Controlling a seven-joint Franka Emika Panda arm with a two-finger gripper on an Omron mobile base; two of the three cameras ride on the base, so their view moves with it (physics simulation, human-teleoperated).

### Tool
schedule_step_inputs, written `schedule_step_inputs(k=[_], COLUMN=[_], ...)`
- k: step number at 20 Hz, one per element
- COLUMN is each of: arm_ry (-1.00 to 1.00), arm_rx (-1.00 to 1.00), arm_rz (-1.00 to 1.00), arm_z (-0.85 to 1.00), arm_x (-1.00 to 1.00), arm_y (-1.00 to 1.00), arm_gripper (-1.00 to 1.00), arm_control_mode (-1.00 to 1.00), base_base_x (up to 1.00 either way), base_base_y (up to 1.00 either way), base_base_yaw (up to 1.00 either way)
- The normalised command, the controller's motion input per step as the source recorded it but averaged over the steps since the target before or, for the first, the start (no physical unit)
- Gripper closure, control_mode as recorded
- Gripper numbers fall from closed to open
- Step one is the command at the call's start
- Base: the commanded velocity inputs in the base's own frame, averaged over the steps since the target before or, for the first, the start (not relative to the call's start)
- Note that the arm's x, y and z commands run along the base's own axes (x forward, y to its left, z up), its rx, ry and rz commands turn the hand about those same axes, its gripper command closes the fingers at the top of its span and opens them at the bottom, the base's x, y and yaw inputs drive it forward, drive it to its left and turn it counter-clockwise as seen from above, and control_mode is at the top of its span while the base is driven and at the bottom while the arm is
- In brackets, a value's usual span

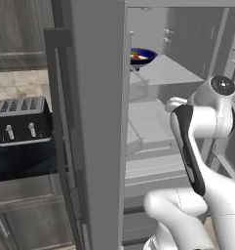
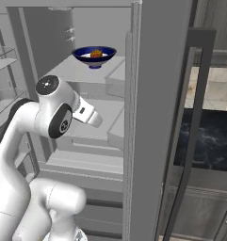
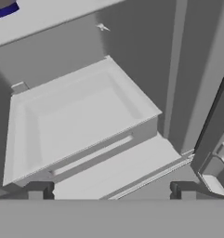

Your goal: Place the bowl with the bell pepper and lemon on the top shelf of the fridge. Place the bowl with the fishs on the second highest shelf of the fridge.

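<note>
Now pincer [image 3: 111, 189] wide open, empty.

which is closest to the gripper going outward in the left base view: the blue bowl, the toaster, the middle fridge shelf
The gripper is open, at the fridge interior.
1. Middle fridge shelf: just ahead of the hand, inside the fridge.
2. Blue bowl: above, on the top shelf.
3. Toaster: far left on the counter, beyond the fridge door.
</note>
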Motion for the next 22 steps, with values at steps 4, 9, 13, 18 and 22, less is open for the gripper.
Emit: schedule_step_inputs(k=[4, 9, 13, 18, 22], arm_ry=[0.0, 0.0, 0.0, 0.0, 0.0], arm_rx=[0.0, 0.0, 0.0, 0.0, 0.0], arm_rz=[0.02, 0.0, 0.0, 0.0, 0.0], arm_z=[-0.01, 0.0, 0.0, 0.0, 0.0], arm_x=[-0.29, 0.0, 0.0, 0.0, 0.0], arm_y=[0.0, 0.0, 0.0, 0.0, 0.0], arm_gripper=[-1.0, -1.0, -1.0, -1.0, -1.0], arm_control_mode=[1.0, 1.0, 1.0, 1.0, 1.0], base_base_x=[-0.25, -1.0, -1.0, -1.0, -0.97], base_base_y=[0.0, -0.03, -0.04, 0.64, 1.0], base_base_yaw=[0.02, 0.09, 0.13, 0.33, 0.4])
